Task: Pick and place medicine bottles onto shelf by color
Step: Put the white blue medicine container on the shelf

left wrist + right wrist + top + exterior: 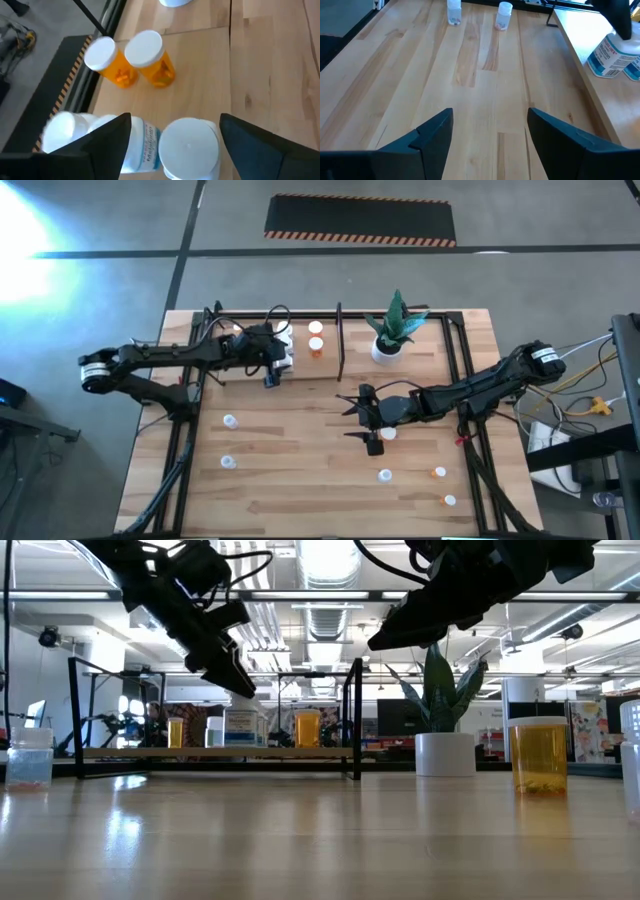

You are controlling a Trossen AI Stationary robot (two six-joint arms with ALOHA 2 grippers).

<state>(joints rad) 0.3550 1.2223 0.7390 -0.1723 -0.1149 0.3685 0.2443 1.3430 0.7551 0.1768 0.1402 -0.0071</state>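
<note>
Picking up looked to be the step in hand on the left side: the left end effector (275, 365) hung over the shelf (330, 375), fingers spread wide and released, with a white bottle (190, 147) standing on the board between them and nothing gripped. Two more white bottles (75, 137) sat just beside it, and two orange bottles (150, 57) with white caps stood a little farther along the same board, on the near side of the upright divider (340, 340). My reading is that the next move called for this arm to close its fingers on the white one.

The right end effector (368, 418) hovered over the middle of the worktop (300, 480), also released and empty, close to a white bottle (388, 434) that it would probably take next.

The high view showed the loose bottles scattered across the worktop on both sides. The low view alone showed both end effectors held above the surface. The left wrist view most clearly revealed the bottle between the left fingers.
</note>
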